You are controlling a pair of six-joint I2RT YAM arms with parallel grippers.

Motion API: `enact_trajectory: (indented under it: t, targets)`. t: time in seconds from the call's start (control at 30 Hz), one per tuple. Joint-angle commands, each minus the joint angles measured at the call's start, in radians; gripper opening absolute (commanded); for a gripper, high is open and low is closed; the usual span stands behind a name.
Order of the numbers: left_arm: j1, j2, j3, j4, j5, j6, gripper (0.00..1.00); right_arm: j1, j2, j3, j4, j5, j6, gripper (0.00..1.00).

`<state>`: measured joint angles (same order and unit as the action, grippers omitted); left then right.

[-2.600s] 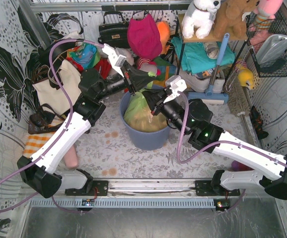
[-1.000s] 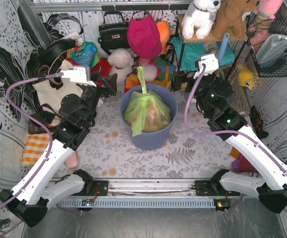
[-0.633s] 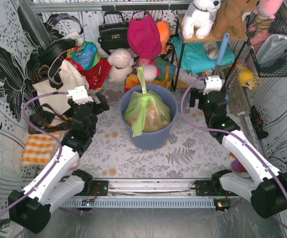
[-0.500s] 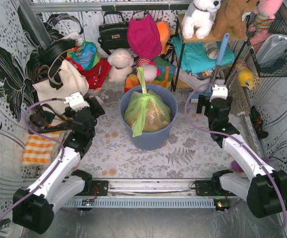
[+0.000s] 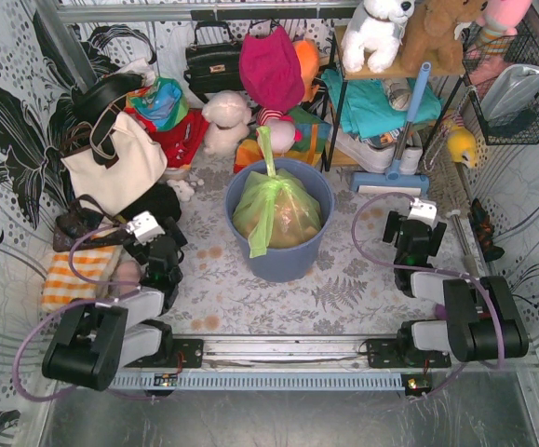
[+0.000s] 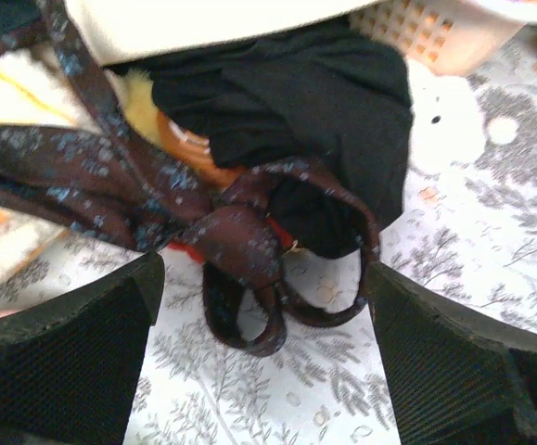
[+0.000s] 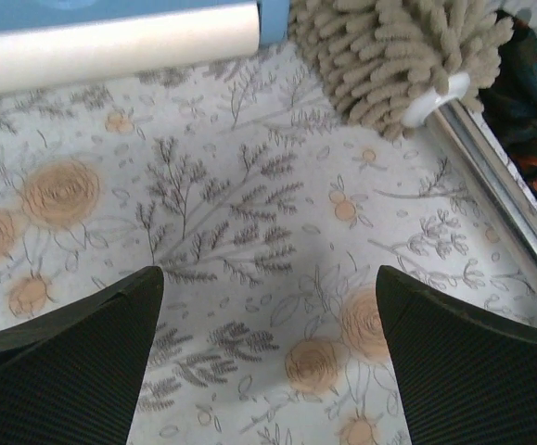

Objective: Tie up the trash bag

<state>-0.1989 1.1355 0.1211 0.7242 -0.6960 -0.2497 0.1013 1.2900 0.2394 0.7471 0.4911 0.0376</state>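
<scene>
The trash bag (image 5: 278, 212), light green with tan paper showing through, sits in the round blue-grey bin (image 5: 283, 263). Its neck is gathered into a knot (image 5: 271, 173), and a twisted tail (image 5: 266, 144) stands up from it. My left gripper (image 5: 162, 240) is folded back low at the left, well away from the bin. It is open and empty over the floral mat (image 6: 259, 371). My right gripper (image 5: 402, 231) is folded back at the right, also open and empty above the mat (image 7: 263, 362). Neither wrist view shows the bag.
A dark brown patterned strap (image 6: 240, 241) and black cloth (image 6: 314, 102) lie just ahead of the left fingers. A cream tote (image 5: 111, 163) and an orange checked cloth (image 5: 69, 275) are at the left. A tan mop head (image 7: 398, 56) and a metal rail (image 7: 500, 176) lie ahead of the right gripper.
Both arms have drawn back from the bin and folded down towards the near edge. The bag stays knotted in the bin. The left jaws have opened fully.
</scene>
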Motion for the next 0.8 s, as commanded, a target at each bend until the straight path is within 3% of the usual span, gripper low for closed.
enact_trajectory:
  t: [0.0,0.13,0.23,0.37,0.47,0.53,0.6,0.77]
  targets:
    - [0.018,0.095,0.027,0.361,0.020,0.077,0.98,-0.016,0.067,-0.006,0.295,-0.019,-0.017,0.97]
    - [0.044,0.246,0.045,0.517,0.161,0.117,0.98,-0.020,0.195,0.031,0.383,-0.103,-0.074,0.97]
    - [0.069,0.275,0.103,0.411,0.297,0.125,0.98,-0.022,0.202,0.058,0.330,-0.153,-0.065,0.97]
    - [0.084,0.338,0.061,0.560,0.458,0.186,0.98,-0.028,0.192,0.007,0.407,-0.200,-0.071,0.97]
    - [0.083,0.339,0.068,0.544,0.468,0.183,0.98,-0.039,0.207,-0.051,0.510,-0.295,-0.089,0.97]
    - [0.084,0.331,0.070,0.523,0.464,0.179,0.98,-0.041,0.263,-0.079,0.665,-0.332,-0.128,0.97]
    - [0.084,0.335,0.062,0.549,0.461,0.185,0.98,-0.042,0.240,-0.054,0.540,-0.330,-0.104,0.98]
    - [0.084,0.333,0.061,0.544,0.457,0.182,0.98,-0.043,0.254,-0.061,0.599,-0.267,-0.100,0.97]
